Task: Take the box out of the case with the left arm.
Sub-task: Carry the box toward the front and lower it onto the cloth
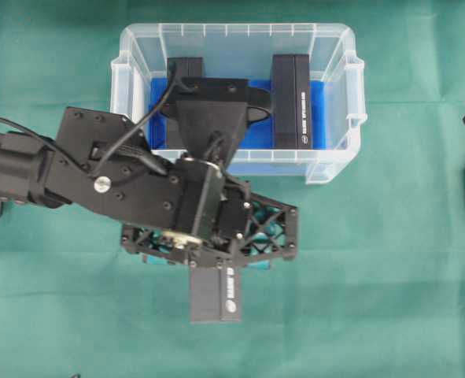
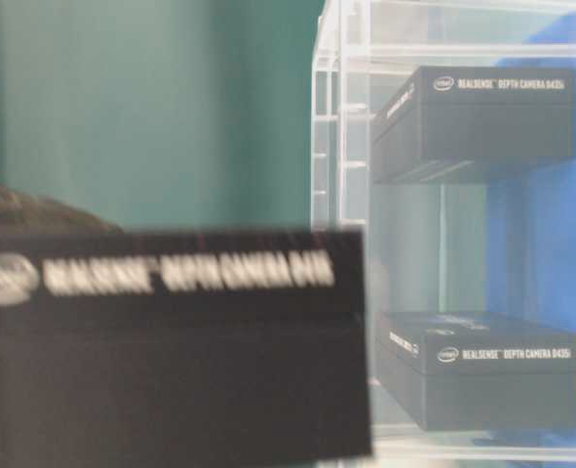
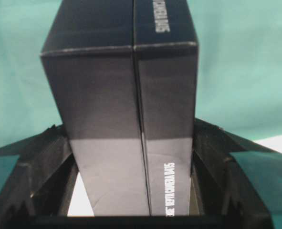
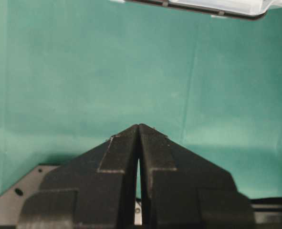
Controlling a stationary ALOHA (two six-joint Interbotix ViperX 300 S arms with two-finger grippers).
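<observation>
Box black, white lettering, clamped between the left gripper's fingers, outside the case, over the green cloth just in front of it. Two more black boxes remain inside on the blue lining, one partly hidden by the arm. Right gripper pressed closed, holding nothing, well to the right of the case

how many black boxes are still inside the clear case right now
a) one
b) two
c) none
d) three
b) Two black boxes sit in the case on its blue lining, one partly hidden under the arm; a third box is clamped in the left gripper over the green cloth, outside the case.
</observation>
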